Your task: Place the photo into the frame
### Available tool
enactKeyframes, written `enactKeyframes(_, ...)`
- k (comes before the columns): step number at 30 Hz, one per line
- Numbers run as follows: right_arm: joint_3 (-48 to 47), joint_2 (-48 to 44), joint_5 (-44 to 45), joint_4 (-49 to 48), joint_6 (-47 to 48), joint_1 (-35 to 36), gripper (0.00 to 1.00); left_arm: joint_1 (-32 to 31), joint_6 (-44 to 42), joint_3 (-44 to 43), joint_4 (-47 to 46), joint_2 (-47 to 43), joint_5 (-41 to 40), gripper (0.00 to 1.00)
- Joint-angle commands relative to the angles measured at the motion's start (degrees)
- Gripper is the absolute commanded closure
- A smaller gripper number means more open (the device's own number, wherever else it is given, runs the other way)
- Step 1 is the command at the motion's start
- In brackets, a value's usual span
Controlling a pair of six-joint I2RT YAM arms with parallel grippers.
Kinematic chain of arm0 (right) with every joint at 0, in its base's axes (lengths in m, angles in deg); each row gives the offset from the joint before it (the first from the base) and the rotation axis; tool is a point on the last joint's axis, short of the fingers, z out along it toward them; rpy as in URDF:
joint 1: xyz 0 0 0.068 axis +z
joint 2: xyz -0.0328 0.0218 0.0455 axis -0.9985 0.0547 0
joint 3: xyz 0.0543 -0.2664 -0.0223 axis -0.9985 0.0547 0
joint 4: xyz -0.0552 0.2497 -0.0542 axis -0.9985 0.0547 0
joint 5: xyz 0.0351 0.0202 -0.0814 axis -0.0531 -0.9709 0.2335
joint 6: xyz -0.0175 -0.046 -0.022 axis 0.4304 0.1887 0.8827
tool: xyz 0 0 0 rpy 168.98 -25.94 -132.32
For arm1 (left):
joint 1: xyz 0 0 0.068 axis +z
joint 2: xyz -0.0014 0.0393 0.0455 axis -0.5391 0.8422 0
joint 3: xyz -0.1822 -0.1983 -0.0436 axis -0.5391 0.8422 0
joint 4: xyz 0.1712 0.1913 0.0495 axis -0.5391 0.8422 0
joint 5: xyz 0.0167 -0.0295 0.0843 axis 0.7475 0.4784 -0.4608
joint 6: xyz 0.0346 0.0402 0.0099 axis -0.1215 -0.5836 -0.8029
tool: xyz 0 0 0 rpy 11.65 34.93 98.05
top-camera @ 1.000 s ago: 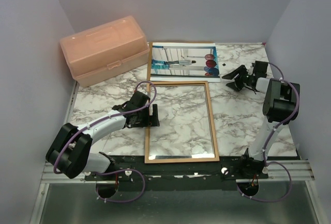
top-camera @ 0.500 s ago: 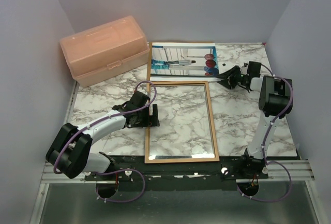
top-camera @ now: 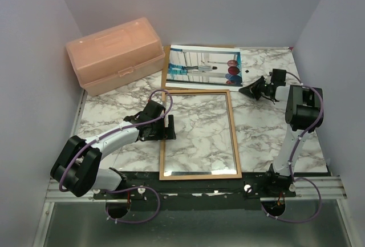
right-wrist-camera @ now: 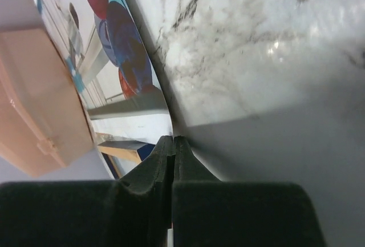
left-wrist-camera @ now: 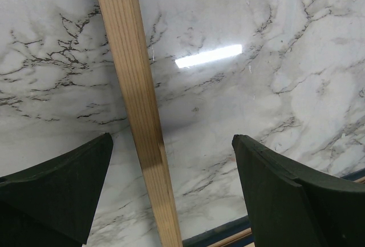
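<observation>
The photo lies at the back of the table, its right edge slightly raised. My right gripper is shut on its near right corner; in the right wrist view the print curves down into the closed tips of the right gripper. The frame lies flat in the middle, wood face up, with marble showing through the pane. My left gripper hovers open over the frame's left rail, with the left gripper straddling it without touching.
A peach plastic box stands at the back left, beside the photo, and the peach box fills the left of the right wrist view. A brown backing board peeks out under the photo. Grey walls enclose the table on three sides.
My right gripper moved left to the photo's near right corner and shut on it. The photo's right edge has lifted and shifted slightly. The left arm stayed still.
</observation>
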Motion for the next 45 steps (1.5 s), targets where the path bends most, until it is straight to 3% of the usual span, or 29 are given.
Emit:
enactKeyframes(1, 2.5, -5.8, 6.5, 7.8, 4.2, 0.3, 0.99, 0.3, -0.2, -0.1, 0.4, -0.7, 0.4, 0.1)
enactKeyframes(9, 2.7, -16.8, 8.1, 9.0, 3.4, 0.3, 1.0, 0.3, -0.1, 0.2, 0.8, -2.3, 0.3, 0.1)
enactKeyframes(17, 4.1, -25.9, 3.0, 7.6, -0.5, 0.3, 0.99, 0.3, 0.0, 0.5, 1.6, -4.0, -0.3, 0.1)
enactKeyframes(24, 21.8, -42.1, 0.1, 7.4, -2.4, 1.8, 0.99, 0.3, 0.5, -0.2, 2.1, -6.0, -0.1, 0.1)
enactKeyframes(31, 37.4, -63.0, 1.4, 16.2, -2.4, 7.0, 0.96, 0.2, 2.1, -0.7, 0.5, -9.1, 3.2, 0.1)
enactKeyframes(33, 39.7, -68.3, 1.2, 19.7, -1.5, 8.3, 0.75, 0.2, 2.4, -0.9, 0.1, -9.6, 3.7, 0.1)
enactKeyframes(35, 40.1, -73.5, 3.0, 25.8, 0.9, 8.3, 0.41, 0.3, 2.6, -0.8, -0.1, -10.0, 4.1, 0.1)
enactKeyframes(37, 38.7, -75.8, 7.7, 31.7, 4.1, 8.3, 0.22, 0.2, 2.8, -0.7, -0.3, -10.2, 4.4, 0.1)
enactKeyframes(39, 37.2, -75.6, 12.0, 35.3, 5.7, 8.3, 0.13, 0.2, 3.1, -0.5, -0.5, -10.4, 4.8, 0.1)
enactKeyframes(45, 36.2, -67.8, 14.6, 32.1, 6.5, 8.3, 0.11, 0.2, 4.4, 0.7, -1.3, -12.4, 6.2, 0.1)
